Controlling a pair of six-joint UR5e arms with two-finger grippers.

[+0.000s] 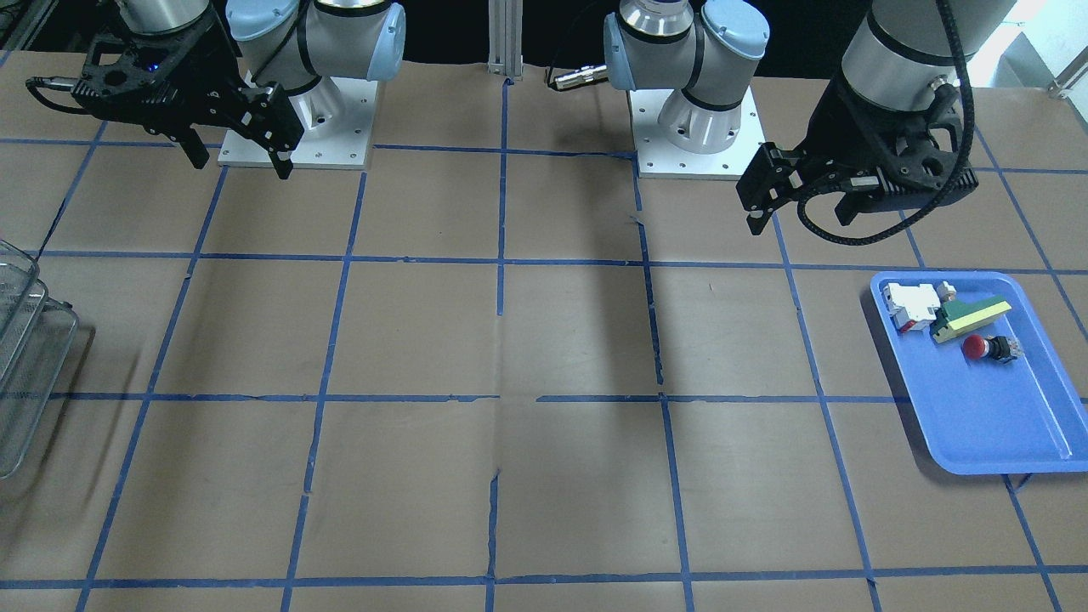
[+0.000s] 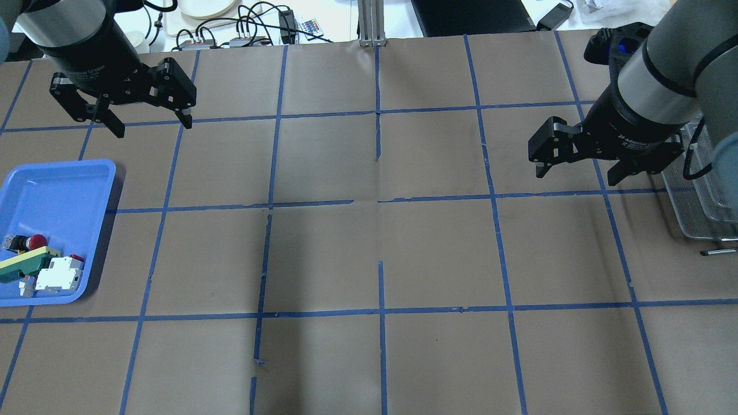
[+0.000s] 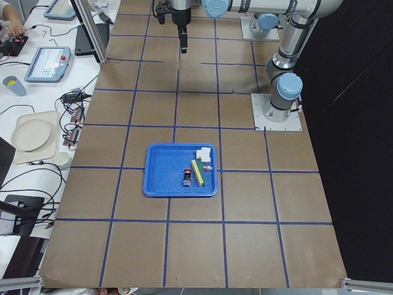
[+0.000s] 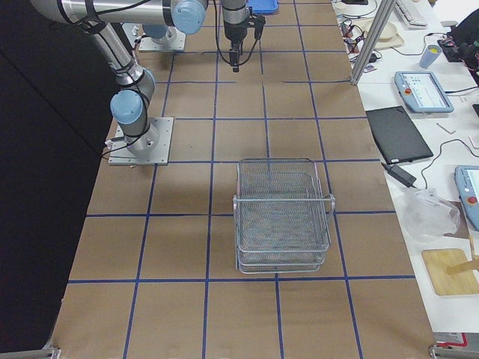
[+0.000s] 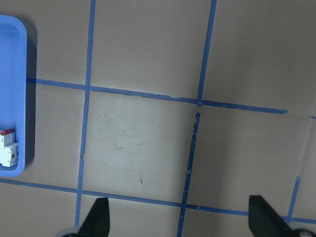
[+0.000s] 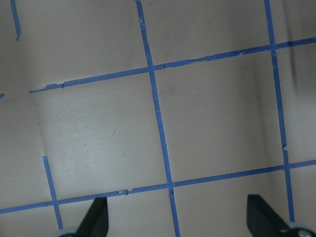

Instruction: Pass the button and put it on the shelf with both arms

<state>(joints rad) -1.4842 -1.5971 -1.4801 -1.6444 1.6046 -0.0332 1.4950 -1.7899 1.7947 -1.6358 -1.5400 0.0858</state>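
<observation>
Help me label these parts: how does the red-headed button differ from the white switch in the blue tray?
The button is rounded, with a red domed head on a black body; the white switch is blocky, with only small red accents. The button is the smaller of the two. They lie on opposite sides of the green-and-yellow wedge. Both rest in the blue tray.

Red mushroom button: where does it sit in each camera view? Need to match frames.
Front-facing: the button is at right, in the blue tray, just in front of the green-and-yellow part.
Overhead: lower left edge, button in the tray.
Exterior left: centre, button in the tray.
Exterior right: not visible; only a strip of the tray at the top edge.
Left wrist: not in it; tray rim at left.
Right wrist: not in it.
Shared landmark: the blue tray.
</observation>
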